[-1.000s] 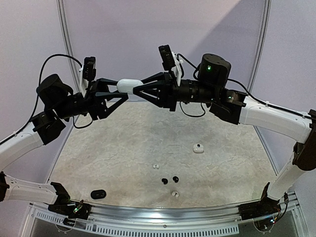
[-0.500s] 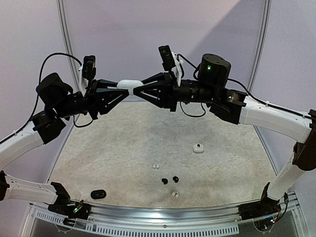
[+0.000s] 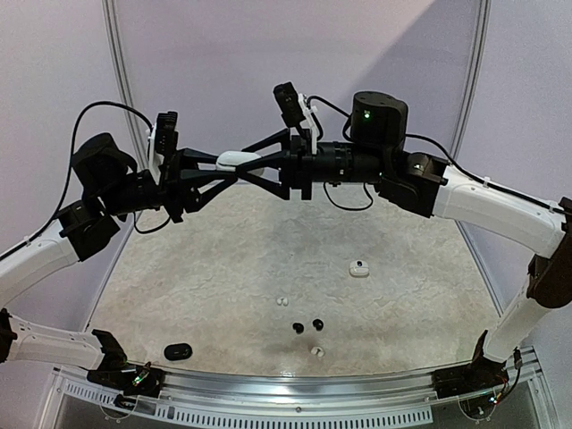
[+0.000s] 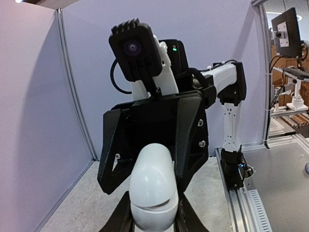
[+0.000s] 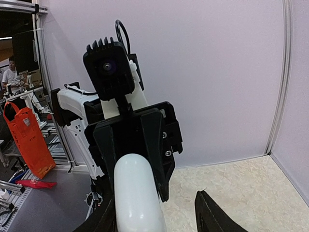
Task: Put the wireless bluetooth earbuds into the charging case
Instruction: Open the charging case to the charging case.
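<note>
Left gripper (image 3: 220, 166): clamped on one end of the white charging case (image 3: 236, 159), which is held aloft. Right gripper (image 3: 250, 162), at the case's 3 o'clock: fingers spread, straddling the other end, one finger visibly clear of it. Earbuds (image 3: 316, 323): loose on the table (image 3: 223, 259), toward 5 o'clock, well apart from both grippers.

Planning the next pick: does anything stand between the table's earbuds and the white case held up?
Nothing lies between them, but the white case hangs high above the earbuds, clamped in the left gripper, and looks closed.
</note>
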`<state>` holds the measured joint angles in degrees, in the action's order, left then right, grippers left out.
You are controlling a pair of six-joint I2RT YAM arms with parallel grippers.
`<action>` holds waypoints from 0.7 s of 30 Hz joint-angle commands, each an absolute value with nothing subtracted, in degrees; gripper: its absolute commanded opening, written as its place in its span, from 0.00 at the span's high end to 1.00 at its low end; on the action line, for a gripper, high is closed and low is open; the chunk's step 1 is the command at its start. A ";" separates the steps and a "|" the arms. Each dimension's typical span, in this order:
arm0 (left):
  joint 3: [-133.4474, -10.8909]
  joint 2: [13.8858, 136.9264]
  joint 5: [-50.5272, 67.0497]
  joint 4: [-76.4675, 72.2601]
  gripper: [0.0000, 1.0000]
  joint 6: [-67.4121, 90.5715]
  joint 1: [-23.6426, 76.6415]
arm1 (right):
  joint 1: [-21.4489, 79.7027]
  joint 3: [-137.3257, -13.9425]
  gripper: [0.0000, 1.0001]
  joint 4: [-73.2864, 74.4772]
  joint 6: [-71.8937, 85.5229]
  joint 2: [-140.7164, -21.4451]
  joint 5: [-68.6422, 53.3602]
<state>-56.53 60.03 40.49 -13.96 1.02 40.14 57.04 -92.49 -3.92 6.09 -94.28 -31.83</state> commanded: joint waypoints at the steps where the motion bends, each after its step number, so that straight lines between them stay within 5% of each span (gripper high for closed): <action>1: -58.04 59.60 43.25 -8.73 1.00 -7.70 41.83 | 57.03 -94.88 0.48 -0.09 4.72 -96.06 -26.96; 21: -57.28 59.10 44.73 -2.38 1.00 -12.43 41.66 | 54.66 -96.93 0.52 4.75 10.64 -97.01 -25.58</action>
